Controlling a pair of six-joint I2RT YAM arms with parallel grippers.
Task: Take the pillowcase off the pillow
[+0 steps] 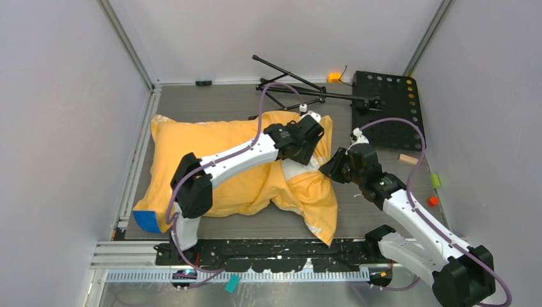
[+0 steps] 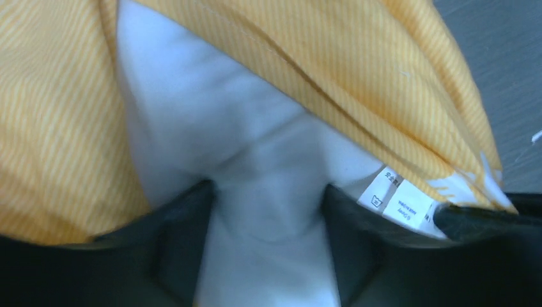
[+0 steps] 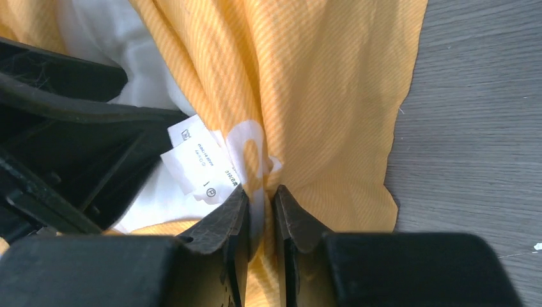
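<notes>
The orange-yellow pillowcase (image 1: pixel 217 160) lies wrinkled across the table, with a blue corner patch (image 1: pixel 147 220) at the front left. The white pillow (image 1: pixel 294 170) shows at the case's open right end. My left gripper (image 1: pixel 310 137) reaches over the case. In the left wrist view the left gripper (image 2: pixel 268 192) has the pillow (image 2: pixel 255 134) between its open fingers. My right gripper (image 1: pixel 335 166) is at the case's right edge. In the right wrist view the right gripper (image 3: pixel 262 192) is shut on the pillowcase (image 3: pixel 307 96) hem beside a white care label (image 3: pixel 198 160).
A black folding stand (image 1: pixel 300 89) lies at the back. A black perforated board (image 1: pixel 387 105) sits at the back right. A wooden block (image 1: pixel 407 158), a green piece (image 1: pixel 436 180) and a red piece (image 1: pixel 433 201) lie at the right. Walls close in both sides.
</notes>
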